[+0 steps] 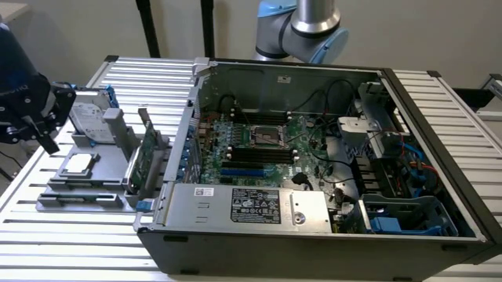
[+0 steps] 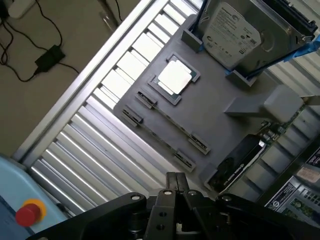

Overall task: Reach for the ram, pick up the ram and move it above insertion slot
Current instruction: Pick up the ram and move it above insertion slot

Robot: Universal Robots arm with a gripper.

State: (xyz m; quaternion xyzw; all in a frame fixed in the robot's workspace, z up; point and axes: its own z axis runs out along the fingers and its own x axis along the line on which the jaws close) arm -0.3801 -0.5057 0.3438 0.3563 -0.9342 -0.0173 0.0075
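Hanging over the grey tray (image 2: 215,115), tool (image 2: 176,179) pinched together, empty; lowered like that, would butt the ram (image 2: 171,121), not straddle it.

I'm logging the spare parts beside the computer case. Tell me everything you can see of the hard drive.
The hard drive looks like a flat silver metal box with a white printed label covering its broad face. It stands on edge, leaning back, in a slot at one end of the grey parts holder. Blue pieces show where the slot's walls meet it.
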